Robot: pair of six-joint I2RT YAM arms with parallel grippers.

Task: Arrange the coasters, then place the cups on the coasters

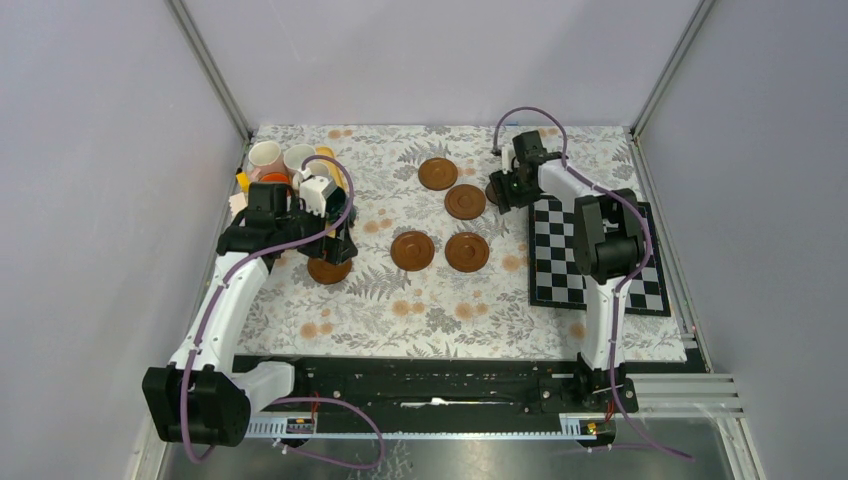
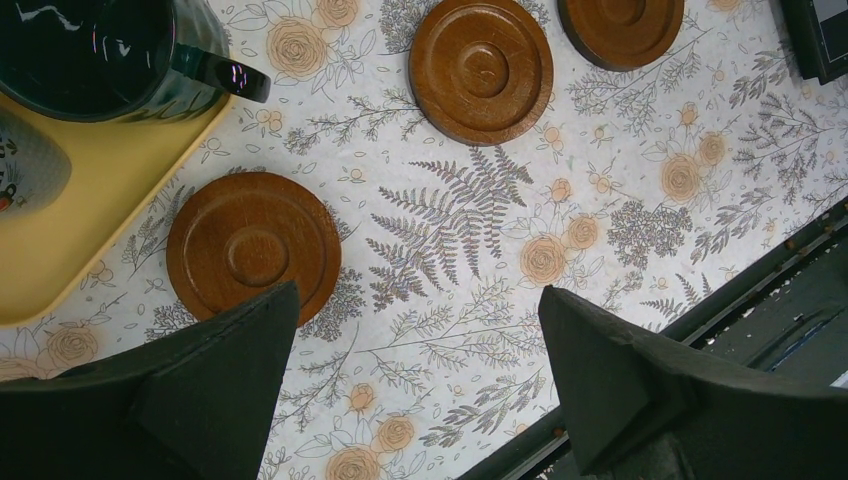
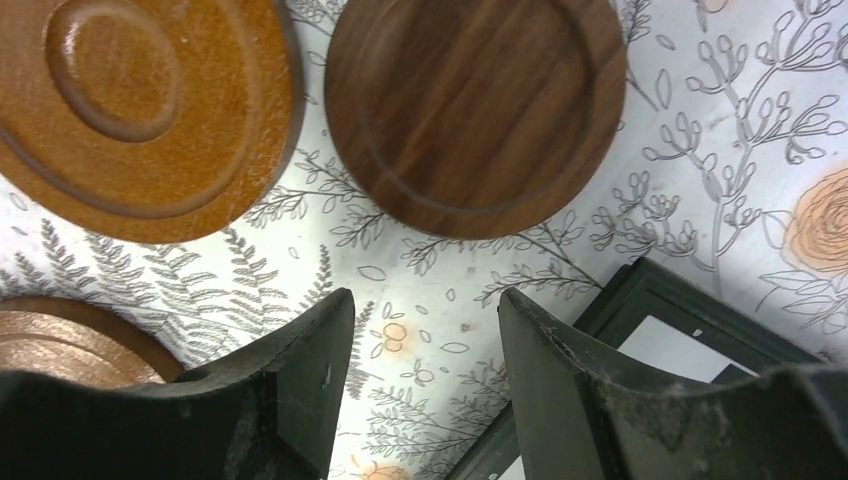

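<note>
Coasters (image 1: 465,201) lie flat on the flowered cloth, all on the left arm's side of the checkered board (image 1: 560,262). A dark one (image 3: 475,110) sits just beside the board's far corner, four more are loosely grouped a little farther from the board, and the sixth (image 2: 253,248) is farthest from it, close to the yellow tray (image 2: 60,235). They look like thin, stiff, light wooden discs with a low raised rim. Lying flat, they give a gripper little height to catch, so I judge the best hold is across the rim edge, fingers set low against the cloth; a shallow bite may only skid a disc sideways. The right gripper (image 3: 425,300) hangs over the cloth near the dark coaster, its fingers narrowly apart with nothing between them. The left gripper (image 2: 418,300) is spread wide and empty beside the sixth coaster. The cups (image 1: 268,156) stand crowded on the tray, well away from the board. They look glossy and breakable, and are probably best pinched over one wall.
</note>
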